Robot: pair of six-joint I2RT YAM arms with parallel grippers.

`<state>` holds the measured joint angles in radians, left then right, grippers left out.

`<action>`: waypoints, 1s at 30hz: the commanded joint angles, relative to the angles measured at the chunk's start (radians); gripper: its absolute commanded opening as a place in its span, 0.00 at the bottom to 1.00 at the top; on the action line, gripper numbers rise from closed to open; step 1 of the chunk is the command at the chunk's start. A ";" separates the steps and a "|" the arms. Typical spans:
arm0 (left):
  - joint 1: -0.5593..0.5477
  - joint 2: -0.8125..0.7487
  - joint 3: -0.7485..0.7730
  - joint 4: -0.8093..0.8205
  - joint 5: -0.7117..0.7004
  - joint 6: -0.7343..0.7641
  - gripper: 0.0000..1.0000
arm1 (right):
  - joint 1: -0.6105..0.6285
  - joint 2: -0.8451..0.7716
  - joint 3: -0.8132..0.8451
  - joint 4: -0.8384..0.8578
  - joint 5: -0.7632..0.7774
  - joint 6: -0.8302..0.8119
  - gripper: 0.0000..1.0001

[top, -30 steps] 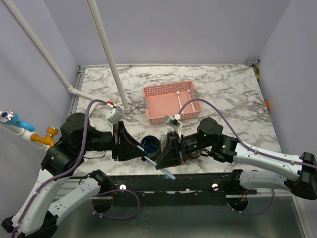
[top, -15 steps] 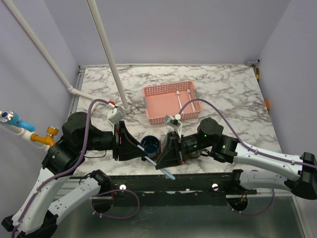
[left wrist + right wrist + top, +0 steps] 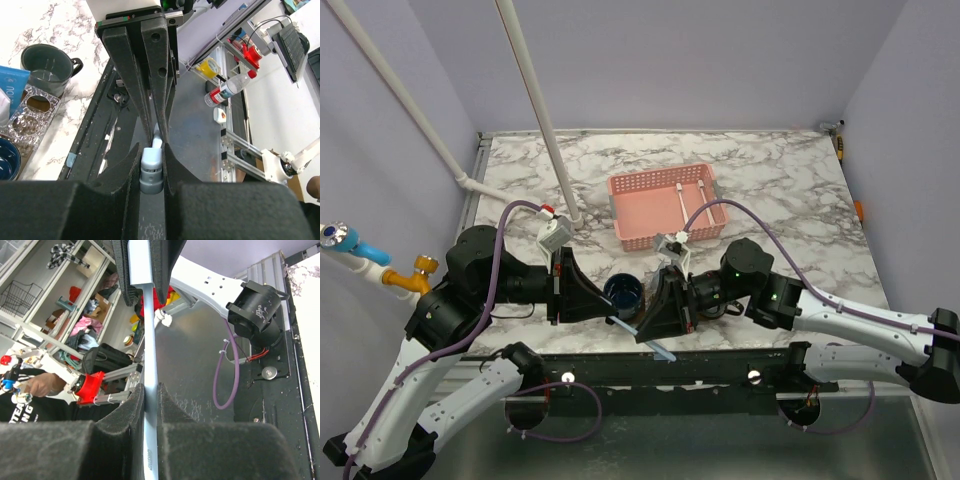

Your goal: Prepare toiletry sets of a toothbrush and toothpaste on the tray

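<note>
The pink perforated plastic basket (image 3: 632,236) sits mid-worktop with two slim white plastic toothbrushes (image 3: 680,203) lying lengthwise inside it. Nearer the arms stands a dark blue round cup (image 3: 623,292); its contents cannot be told. The left wrist view adds a grey-green mug (image 3: 47,70), mouth up, beside a clear moulded insert with round hollows (image 3: 30,107). A flat blue toothpaste tube (image 3: 11,82) lies over the insert and is cut off by the frame edge.

The white-and-grey marble worktop (image 3: 790,190) shows broad marble right of the basket and behind it. A white slanted pole (image 3: 545,130) comes down just left of the basket.

Both arms fold inward, high up, their claws pointing at each other over the worktop's near edge, just in front of the cup. The left claw (image 3: 611,314) is narrow, its pads pressed on the thick grey end (seen in its own view) of a pale blue slim toothbrush (image 3: 663,352). The right claw (image 3: 642,334) is also narrow, clamped on the same handle (image 3: 150,390), which juts past the near edge.
</note>
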<state>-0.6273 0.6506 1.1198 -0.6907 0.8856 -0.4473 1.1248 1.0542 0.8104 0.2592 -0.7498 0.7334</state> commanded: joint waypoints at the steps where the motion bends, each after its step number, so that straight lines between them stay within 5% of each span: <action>1: 0.006 0.000 -0.022 -0.022 0.008 0.032 0.00 | 0.006 -0.037 -0.013 -0.002 0.033 -0.008 0.07; 12: 0.005 -0.043 -0.032 -0.032 -0.109 0.001 0.00 | 0.006 -0.100 0.011 -0.161 0.172 -0.079 0.55; 22: -0.060 -0.082 -0.056 -0.064 -0.349 -0.040 0.00 | 0.007 -0.233 0.095 -0.468 0.629 -0.155 0.59; 30: -0.348 -0.026 -0.038 -0.112 -0.792 -0.071 0.00 | 0.007 -0.249 0.118 -0.583 0.875 -0.162 0.59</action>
<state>-0.8513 0.5877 1.0702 -0.7601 0.4061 -0.4896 1.1248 0.8013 0.9134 -0.2157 -0.0494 0.5957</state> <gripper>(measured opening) 0.170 0.591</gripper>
